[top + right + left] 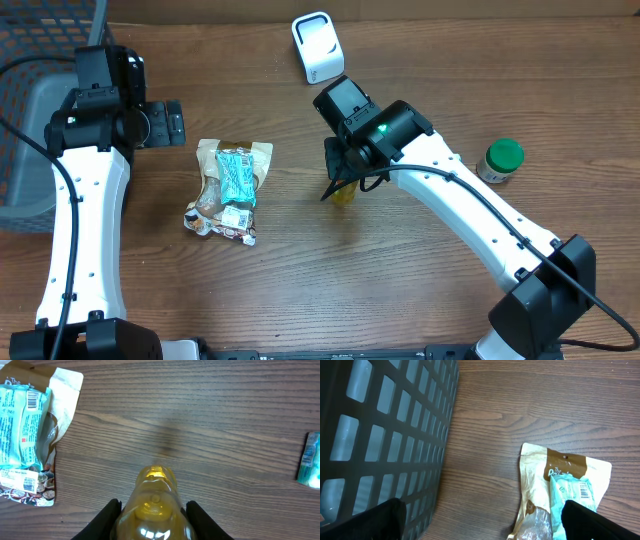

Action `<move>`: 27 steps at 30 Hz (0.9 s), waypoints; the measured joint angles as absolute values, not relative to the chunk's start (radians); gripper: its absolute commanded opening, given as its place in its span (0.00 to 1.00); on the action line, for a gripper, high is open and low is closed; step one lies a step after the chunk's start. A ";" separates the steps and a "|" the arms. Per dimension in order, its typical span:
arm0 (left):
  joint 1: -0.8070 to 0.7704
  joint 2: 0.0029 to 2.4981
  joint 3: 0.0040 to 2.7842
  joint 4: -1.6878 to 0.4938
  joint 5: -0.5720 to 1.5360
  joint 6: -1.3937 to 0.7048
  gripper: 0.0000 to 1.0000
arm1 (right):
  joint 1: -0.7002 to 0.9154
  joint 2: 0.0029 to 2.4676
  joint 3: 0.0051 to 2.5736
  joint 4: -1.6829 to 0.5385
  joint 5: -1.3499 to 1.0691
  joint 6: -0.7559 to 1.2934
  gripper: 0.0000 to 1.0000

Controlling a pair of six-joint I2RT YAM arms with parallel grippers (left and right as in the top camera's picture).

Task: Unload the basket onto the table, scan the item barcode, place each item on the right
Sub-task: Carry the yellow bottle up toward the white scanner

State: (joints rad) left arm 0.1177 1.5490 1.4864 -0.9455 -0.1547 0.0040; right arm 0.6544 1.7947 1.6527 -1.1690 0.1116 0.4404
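My right gripper is shut on a yellow translucent bottle, one black finger on each side of it. From overhead the bottle pokes out under the right gripper, just above the table's middle. No barcode shows on the bottle. A white scanner stands at the back centre, apart from the bottle. My left gripper is open with nothing between its fingers, and it hangs at the left between the basket and the snack bags.
Two snack bags lie stacked left of centre, the teal one showing a barcode. A dark mesh basket fills the far left. A green-lidded jar stands at the right.
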 measured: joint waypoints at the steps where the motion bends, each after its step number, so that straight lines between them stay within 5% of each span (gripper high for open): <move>1: 0.118 1.549 1.486 -0.945 -0.155 0.004 1.00 | 0.654 1.795 1.653 -1.169 0.112 0.439 0.16; 7: 0.118 1.549 1.486 -0.946 -0.155 0.004 1.00 | 0.654 1.801 1.693 -1.194 0.112 0.372 0.13; 18: 0.118 1.549 1.486 -0.945 -0.155 0.004 1.00 | 0.654 1.808 2.138 -1.213 0.183 0.168 0.13; 27: 0.118 1.549 1.486 -0.945 -0.155 0.004 1.00 | 0.654 1.807 2.156 -1.127 0.210 0.019 0.14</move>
State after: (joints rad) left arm 0.1177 1.5490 1.4864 -0.9455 -0.1547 0.0040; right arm 0.6544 1.8069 2.1559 -1.1275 0.2104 0.0193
